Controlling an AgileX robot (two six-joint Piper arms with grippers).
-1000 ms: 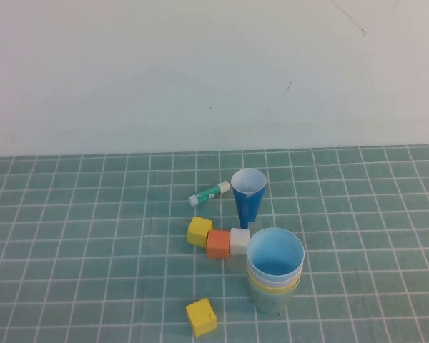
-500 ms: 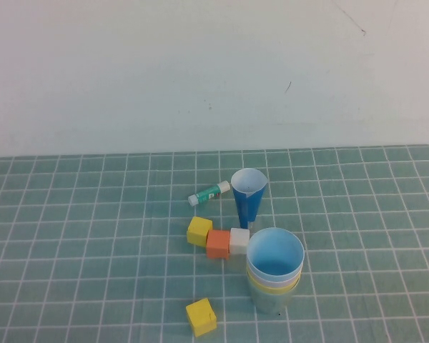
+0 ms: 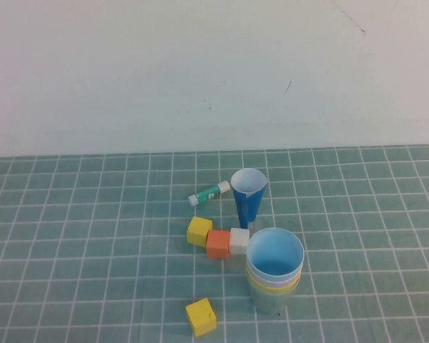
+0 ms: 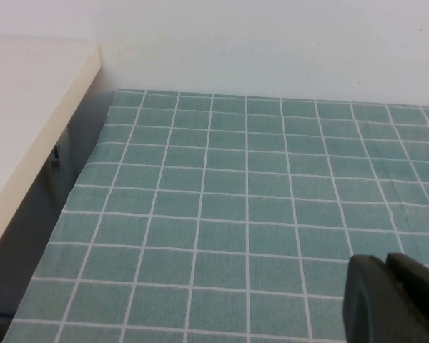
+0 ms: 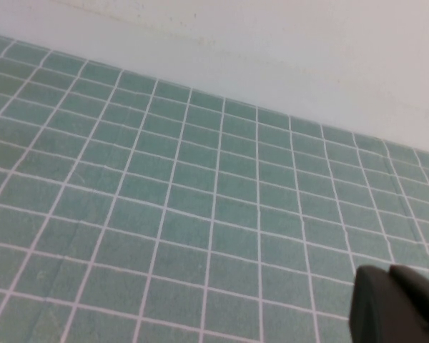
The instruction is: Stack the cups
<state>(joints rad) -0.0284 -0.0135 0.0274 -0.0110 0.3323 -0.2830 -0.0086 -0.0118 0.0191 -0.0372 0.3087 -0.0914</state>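
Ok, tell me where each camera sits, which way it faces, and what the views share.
High view: raised on the robot's side, angled down at the cup stack, blue cone, blocks and glue stick; no arm shows.
Left wrist view: on the left arm, over bare mat; left tool shut.
Right wrist view: likewise; right tool shut.
Shared: the mat and white wall.

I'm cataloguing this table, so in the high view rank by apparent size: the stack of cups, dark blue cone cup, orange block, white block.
1. stack of cups
2. dark blue cone cup
3. orange block
4. white block.
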